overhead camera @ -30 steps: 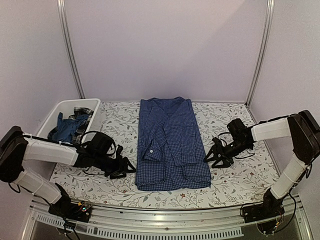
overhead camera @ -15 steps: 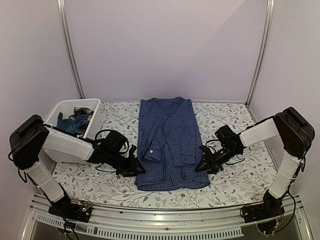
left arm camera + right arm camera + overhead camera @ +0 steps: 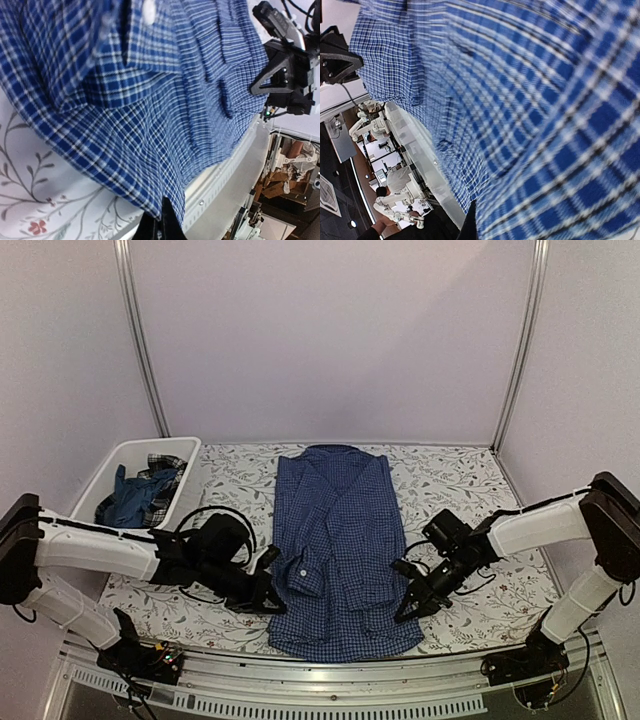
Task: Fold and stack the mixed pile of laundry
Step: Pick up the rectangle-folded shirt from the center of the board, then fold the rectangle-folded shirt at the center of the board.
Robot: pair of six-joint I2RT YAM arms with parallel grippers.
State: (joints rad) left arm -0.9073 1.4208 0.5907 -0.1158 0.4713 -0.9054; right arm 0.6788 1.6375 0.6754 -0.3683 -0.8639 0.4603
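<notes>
- The blue-and-white checked shirt (image 3: 340, 550) lies lengthwise in the middle of the floral-print surface (image 3: 450, 480), collar at the far end and hem close to the near edge.
- A second ago both hands stood spread at either side, clear of the cloth. Now each is pressed together on a lower side edge of the shirt.
- The left hand (image 3: 268, 588) pinches the left edge; its wrist view shows the hem running into the dark fingertips (image 3: 161, 226).
- The right hand (image 3: 406, 608) pinches the right edge, with cloth filling its wrist view.
- The hem has also come nearer the front rail, and the body looks smoother and drawn longer.
- Judged from this, the grip is taken for carrying the hem up towards the collar; that fold is not yet made.
- The fabric is thin, limp woven cotton with a stitched placket and white buttons.
- A dark blue T-shirt (image 3: 125, 502) and a plaid piece (image 3: 160, 480) sit crumpled in the white plastic tub (image 3: 120, 455) at far left, unfolded.
</notes>
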